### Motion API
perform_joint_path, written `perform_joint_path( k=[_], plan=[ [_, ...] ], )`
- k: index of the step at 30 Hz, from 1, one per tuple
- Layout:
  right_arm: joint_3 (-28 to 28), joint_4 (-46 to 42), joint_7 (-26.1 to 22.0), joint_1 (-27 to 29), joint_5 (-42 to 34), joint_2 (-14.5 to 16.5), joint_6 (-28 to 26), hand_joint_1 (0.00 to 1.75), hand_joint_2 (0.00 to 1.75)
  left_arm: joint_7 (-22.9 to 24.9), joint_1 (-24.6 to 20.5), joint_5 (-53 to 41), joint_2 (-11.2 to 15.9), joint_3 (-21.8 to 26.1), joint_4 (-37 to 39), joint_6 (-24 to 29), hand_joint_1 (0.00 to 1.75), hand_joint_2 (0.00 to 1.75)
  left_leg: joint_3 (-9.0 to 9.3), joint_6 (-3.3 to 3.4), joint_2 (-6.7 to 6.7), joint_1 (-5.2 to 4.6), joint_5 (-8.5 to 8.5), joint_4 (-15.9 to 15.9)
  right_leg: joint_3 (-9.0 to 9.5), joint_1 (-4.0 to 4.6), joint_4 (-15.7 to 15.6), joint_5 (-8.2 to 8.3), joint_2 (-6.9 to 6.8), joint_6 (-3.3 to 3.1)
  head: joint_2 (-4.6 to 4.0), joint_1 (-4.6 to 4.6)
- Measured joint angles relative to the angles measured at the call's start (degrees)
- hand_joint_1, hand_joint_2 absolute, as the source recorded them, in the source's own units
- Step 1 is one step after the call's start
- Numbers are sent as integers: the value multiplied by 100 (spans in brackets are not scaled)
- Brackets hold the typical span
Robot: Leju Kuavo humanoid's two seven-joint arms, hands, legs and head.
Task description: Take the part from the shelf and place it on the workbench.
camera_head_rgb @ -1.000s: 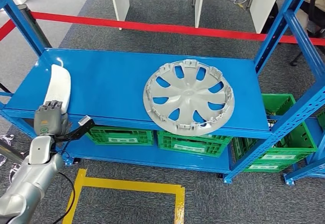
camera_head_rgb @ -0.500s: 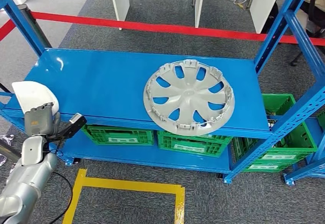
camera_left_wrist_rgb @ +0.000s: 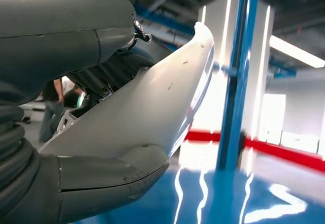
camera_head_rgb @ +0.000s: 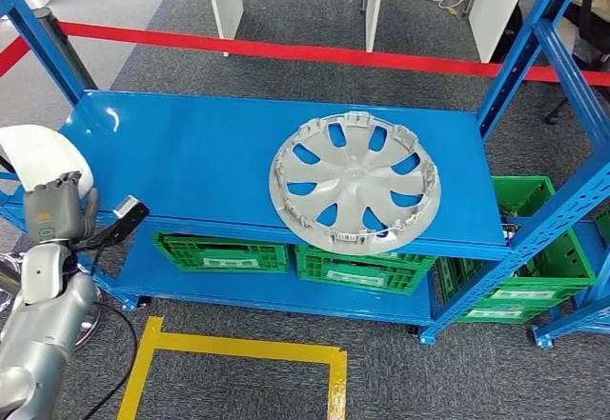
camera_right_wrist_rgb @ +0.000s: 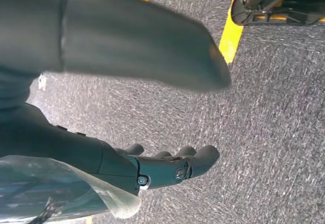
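My left hand (camera_head_rgb: 51, 212) grips a curved white part (camera_head_rgb: 36, 153) at the left end of the blue shelf (camera_head_rgb: 194, 153), with the part held past the shelf's front-left corner. In the left wrist view the white part (camera_left_wrist_rgb: 153, 102) lies between the thumb (camera_left_wrist_rgb: 111, 186) and the darker fingers above it. A silver hubcap (camera_head_rgb: 354, 180) lies flat on the shelf's right half, far from my left hand. My right hand (camera_right_wrist_rgb: 168, 168) hangs over grey carpet with its fingers stretched out and nothing in them.
Green crates (camera_head_rgb: 223, 251) stand on the lower shelf level. Blue uprights (camera_head_rgb: 532, 44) frame the rack. A red barrier tape (camera_head_rgb: 288, 51) runs behind it. Yellow floor tape (camera_head_rgb: 237, 349) marks a square on the carpet in front.
My left hand has drawn the white part to the left, off the shelf top and past its left end. The hubcap has not moved.
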Motion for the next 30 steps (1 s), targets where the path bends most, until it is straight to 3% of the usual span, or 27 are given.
perform_joint_path(
  k=[2, 16, 30],
  plan=[
    [-19, 0, -1, 0, -32, 2, -14, 0, 0, -4, -12, -54, 2, 7, -180, 0, 175, 175, 0, 0, 0, 0, 0, 0, 0, 0, 0, 0, 0, 0, 0, 0],
    [-123, 0, -1, -7, -117, 51, -12, 0, 0, 144, -313, -171, 119, -318, -611, -2, 175, 175, 0, 0, 0, 0, 1, 1, 0, 1, 0, 1, -1, 0, 0, 0],
    [-236, 0, -50, -39, -177, 170, 4, 0, 0, 370, -1029, -421, 205, -1421, -677, -2, 175, 175, 0, 0, 0, 0, 2, 5, 1, 0, 0, 4, 0, 2, 0, -1]
  ],
)
